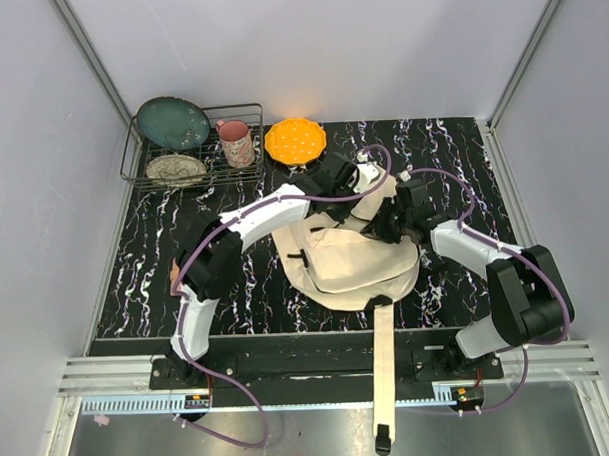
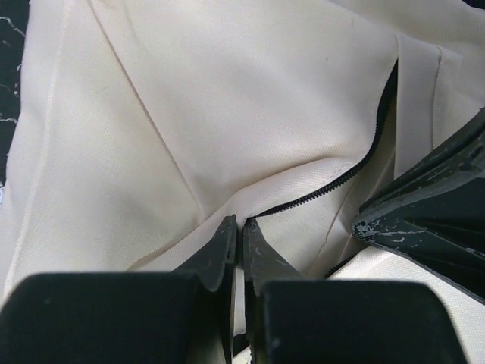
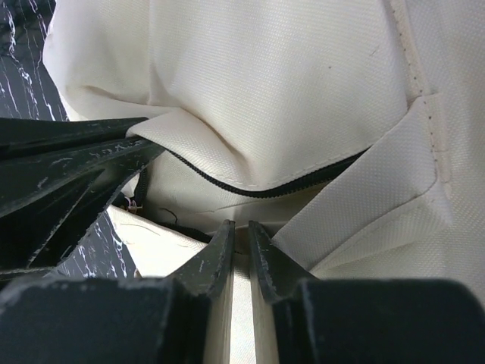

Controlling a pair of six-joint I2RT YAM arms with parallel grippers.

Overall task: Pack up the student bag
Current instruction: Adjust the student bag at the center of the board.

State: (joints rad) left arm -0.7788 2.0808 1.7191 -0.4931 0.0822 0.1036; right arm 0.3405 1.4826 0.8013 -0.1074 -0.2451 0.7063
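Observation:
The student bag (image 1: 356, 264), a large cream canvas backpack, lies in the middle of the table. Both grippers meet near its middle by the black zipper (image 2: 333, 182). My left gripper (image 1: 367, 201) (image 2: 242, 221) is shut, its tips pinching a fold of cream fabric right at the zipper line. From the right, my right gripper (image 1: 391, 225) (image 3: 239, 224) is shut on a strip of the bag's cream fabric just below the zipper (image 3: 250, 189). Each wrist view shows the other gripper's black fingers (image 2: 432, 205) (image 3: 68, 159) close by. The bag's inside is only partly hidden.
A long cream strap (image 1: 384, 375) runs from the bag over the table's near edge. At the back left, a wire rack (image 1: 132, 166) holds a teal plate (image 1: 173, 123), a patterned plate (image 1: 175, 169) and a pink mug (image 1: 236, 142). An orange dish (image 1: 294, 139) sits beside it.

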